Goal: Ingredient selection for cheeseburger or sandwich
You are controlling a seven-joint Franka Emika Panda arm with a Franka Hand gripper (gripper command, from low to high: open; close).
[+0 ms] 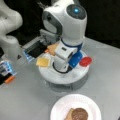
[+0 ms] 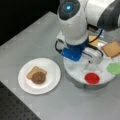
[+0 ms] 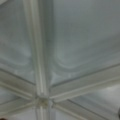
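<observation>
Your gripper (image 2: 93, 65) hangs low over the white divided tray (image 2: 75, 72), at the tray's centre; you cannot tell whether its jaws are open or closed, since the arm's body hides them. The wrist view shows only the tray's white ribs (image 3: 41, 75) meeting at a hub, close below. In a front view, the red disc (image 2: 92, 78) lies at the tray's 6 o'clock, the green leaf (image 2: 114, 68) at 4 o'clock, a tan toast square (image 2: 111, 49) at 2 o'clock. In a front view, the yellow cheese square (image 1: 43, 61) sits at the tray's 9 o'clock. On the white round plate (image 2: 51, 67), at 8 o'clock from the tray, the brown round patty (image 2: 38, 77) rests on another toast square (image 2: 33, 71).
</observation>
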